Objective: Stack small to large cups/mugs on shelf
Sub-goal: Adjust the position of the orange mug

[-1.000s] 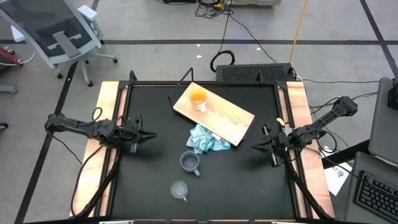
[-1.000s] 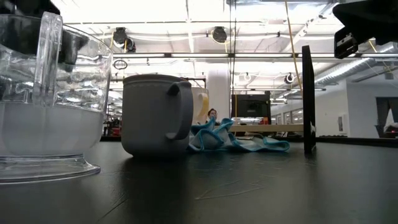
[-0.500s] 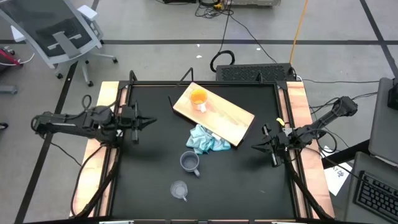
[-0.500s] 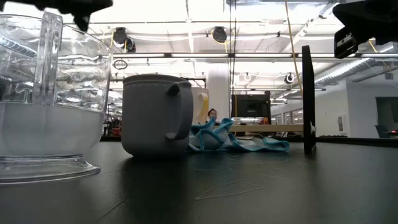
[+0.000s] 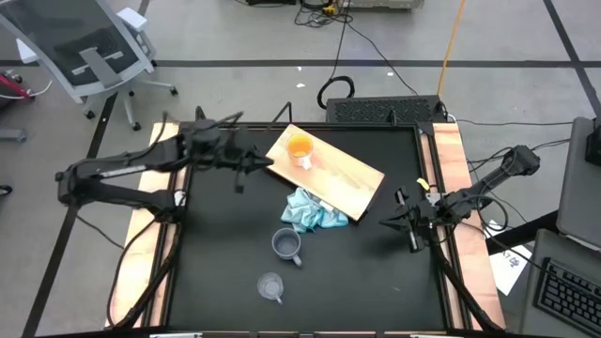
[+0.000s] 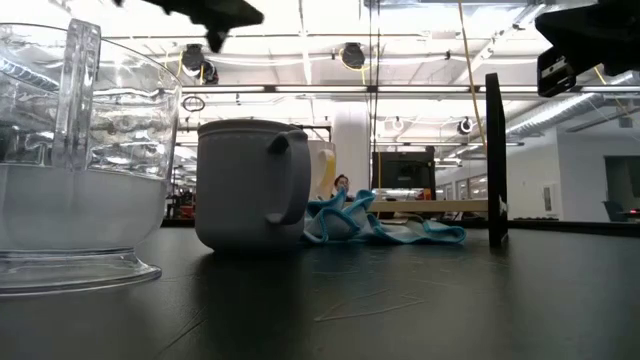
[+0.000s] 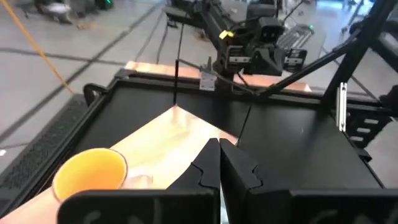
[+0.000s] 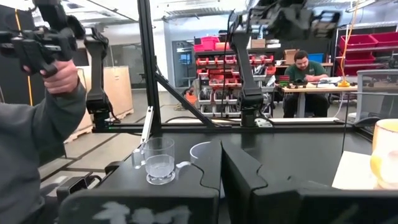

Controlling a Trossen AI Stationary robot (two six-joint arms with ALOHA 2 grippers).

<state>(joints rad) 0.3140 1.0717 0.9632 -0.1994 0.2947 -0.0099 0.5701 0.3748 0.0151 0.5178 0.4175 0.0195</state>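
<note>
Your orange mug (image 5: 299, 147) stands upright on the shelf (image 5: 347, 178), a light-wood board lying at an angle across the far half of the table (image 5: 225, 253). Its white handle points toward the table's near edge. The grey-blue mug (image 5: 286, 245) stands on the black surface nearer you, handle facing the near-right. The clear cup (image 5: 270, 286) sits nearer still, see-through with a small handle. A light blue cloth (image 5: 313, 212) lies crumpled between the shelf's near edge and the grey-blue mug. The left gripper (image 5: 255, 167) hovers just beside the shelf's left end, fingers closed and empty. The right gripper (image 5: 399, 222) waits at the table's right edge, also closed on nothing
</note>
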